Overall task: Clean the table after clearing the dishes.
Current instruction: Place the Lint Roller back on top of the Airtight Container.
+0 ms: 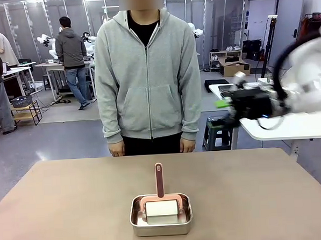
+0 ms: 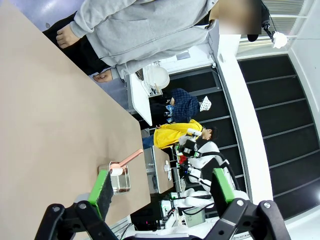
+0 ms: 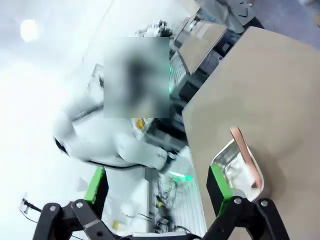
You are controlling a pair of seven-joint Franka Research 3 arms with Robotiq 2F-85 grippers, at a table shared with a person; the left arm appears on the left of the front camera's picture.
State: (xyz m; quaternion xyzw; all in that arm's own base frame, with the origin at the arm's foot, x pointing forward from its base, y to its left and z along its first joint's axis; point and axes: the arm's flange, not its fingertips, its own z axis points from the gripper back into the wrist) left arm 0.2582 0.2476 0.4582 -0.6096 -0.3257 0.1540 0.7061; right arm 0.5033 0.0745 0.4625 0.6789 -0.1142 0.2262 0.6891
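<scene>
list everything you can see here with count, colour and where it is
table: one, plain tan-brown, runs across the near half of the front view
pan: one, small square steel, near edge of the table at the middle
roller: one, white roll in a pink frame, lying in the pan with its pink handle pointing toward the person
white table: one, off to the right behind the main table
person: one, grey zip hoodie, standing at the far side, hands down at the table's edge
left gripper: one, black with green pads, open, raised off the table
right gripper: one, black with green pads, open, raised beside the table
</scene>
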